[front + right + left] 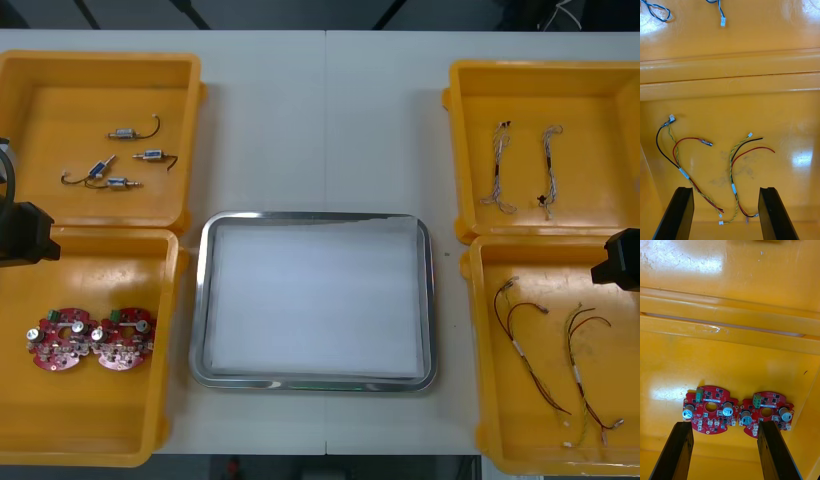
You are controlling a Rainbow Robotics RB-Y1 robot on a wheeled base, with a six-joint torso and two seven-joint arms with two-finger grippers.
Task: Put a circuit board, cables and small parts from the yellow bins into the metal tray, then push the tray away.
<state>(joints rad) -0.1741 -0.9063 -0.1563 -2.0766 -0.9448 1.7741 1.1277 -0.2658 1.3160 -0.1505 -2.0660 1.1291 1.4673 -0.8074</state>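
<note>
Left pincer [725,425] wide open, holding nothing, right above my two circuit boards [711,409], side by side across my fingers' gap in the yellow bin [730,363]. Right pincer [726,189] equally open over red and yellow cables [733,165]. Metal tray [200,300] sits empty between us.

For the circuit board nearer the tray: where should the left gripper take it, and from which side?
From straight above, probably, pinching its near and far rim: the circuit board lies flat and touches its neighbour sideways, leaving those edges free. The left gripper hangs open above it.
</note>
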